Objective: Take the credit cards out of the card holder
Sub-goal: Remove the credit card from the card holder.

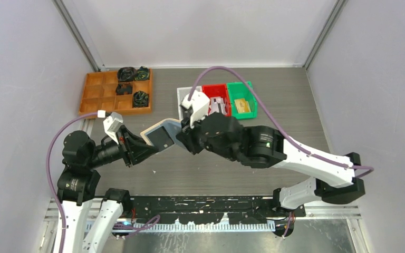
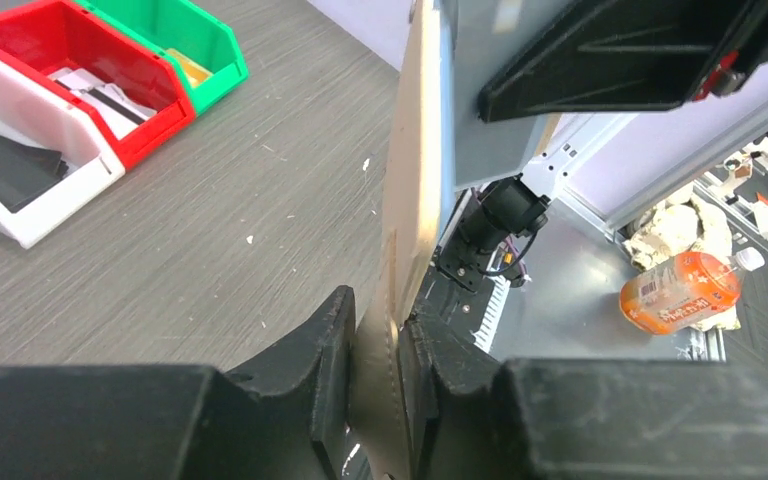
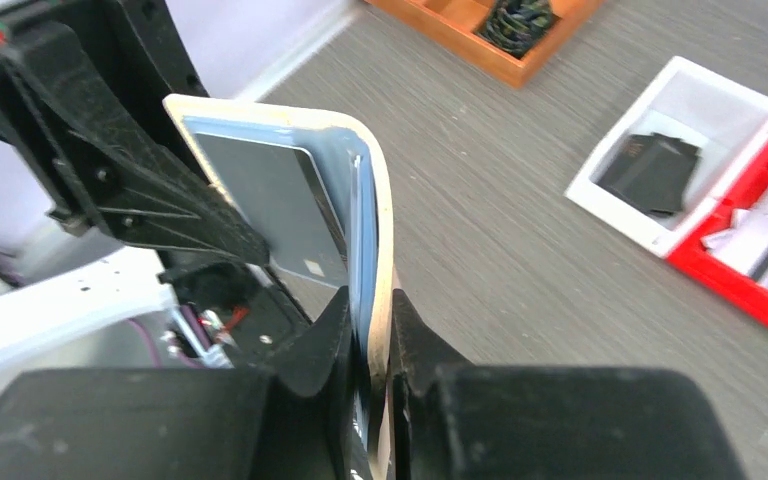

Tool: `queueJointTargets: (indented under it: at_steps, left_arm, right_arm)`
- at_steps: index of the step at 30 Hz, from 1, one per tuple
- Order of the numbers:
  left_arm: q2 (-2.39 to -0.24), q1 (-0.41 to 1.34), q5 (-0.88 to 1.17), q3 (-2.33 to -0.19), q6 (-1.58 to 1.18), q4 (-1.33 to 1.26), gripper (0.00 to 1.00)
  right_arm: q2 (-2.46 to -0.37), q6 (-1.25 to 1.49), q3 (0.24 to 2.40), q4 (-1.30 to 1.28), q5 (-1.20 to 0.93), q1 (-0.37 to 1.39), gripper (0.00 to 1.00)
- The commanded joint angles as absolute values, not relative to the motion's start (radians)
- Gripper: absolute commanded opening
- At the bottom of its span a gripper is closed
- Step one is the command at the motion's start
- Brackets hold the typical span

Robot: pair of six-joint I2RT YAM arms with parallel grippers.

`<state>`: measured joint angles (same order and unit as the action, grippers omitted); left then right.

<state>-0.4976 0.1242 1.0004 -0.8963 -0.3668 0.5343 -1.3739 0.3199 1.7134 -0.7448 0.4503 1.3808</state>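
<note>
The beige card holder (image 1: 157, 129) hangs open in the air between both arms, its pale blue inside facing up. A dark grey credit card (image 3: 270, 200) sits in its inner pocket. My left gripper (image 2: 375, 365) is part open around the holder's tan stitched edge (image 2: 415, 200). On the opposite edge my right gripper (image 3: 370, 330) is shut, pinching the blue lining and tan cover (image 3: 382, 230) together. In the top view the left gripper (image 1: 145, 143) and right gripper (image 1: 182, 138) face each other across the holder.
At the back stand a white bin (image 1: 185, 100) with dark cards, a red bin (image 1: 216, 90) with white cards and a green bin (image 1: 242, 90). A wooden compartment tray (image 1: 97, 95) with black lumps sits at the back left. Grey walls close in both sides.
</note>
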Motion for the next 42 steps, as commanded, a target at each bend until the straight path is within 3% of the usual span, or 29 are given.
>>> queueJointTargets:
  at_steps: [1, 6, 10, 15, 20, 28, 35, 36, 42]
  left_arm:
    - [-0.494, 0.124, 1.002, -0.931, -0.421, 0.489, 0.23]
    - [-0.498, 0.125, 0.981, -0.934, -0.567, 0.373, 0.23]
    - [-0.517, 0.125, 1.027, -0.947, -0.705, 0.296, 0.42]
    - [-0.516, 0.124, 1.059, -0.946, -0.726, 0.286, 0.49]
    - [-0.507, 0.124, 1.085, -0.937, -0.700, 0.311, 0.34]
    - [-0.499, 0.124, 1.097, -0.942, -0.690, 0.324, 0.23]
    - [-0.498, 0.125, 1.019, -0.967, -0.665, 0.344, 0.01]
    - [-0.501, 0.125, 1.017, -0.971, -0.662, 0.348, 0.00]
    - [-0.547, 0.124, 1.023, -1.017, -0.592, 0.447, 0.00]
  right_arm:
    - [-1.275, 0.408, 1.619, -0.487, 0.276, 1.333, 0.00]
    - [-1.236, 0.433, 1.543, -0.426, 0.206, 1.315, 0.00]
    - [-1.218, 0.451, 1.505, -0.397, 0.183, 1.303, 0.00]
    - [-1.202, 0.468, 1.478, -0.369, 0.164, 1.287, 0.00]
    - [-1.184, 0.488, 1.454, -0.340, 0.146, 1.274, 0.00]
    - [-1.136, 0.575, 1.361, -0.219, 0.032, 1.208, 0.00]
    - [-1.112, 0.602, 1.298, -0.185, 0.015, 1.188, 0.01]
    - [-1.104, 0.608, 1.283, -0.185, 0.014, 1.179, 0.03]
    - [-1.041, 0.706, 1.186, -0.131, -0.149, 1.015, 0.43]
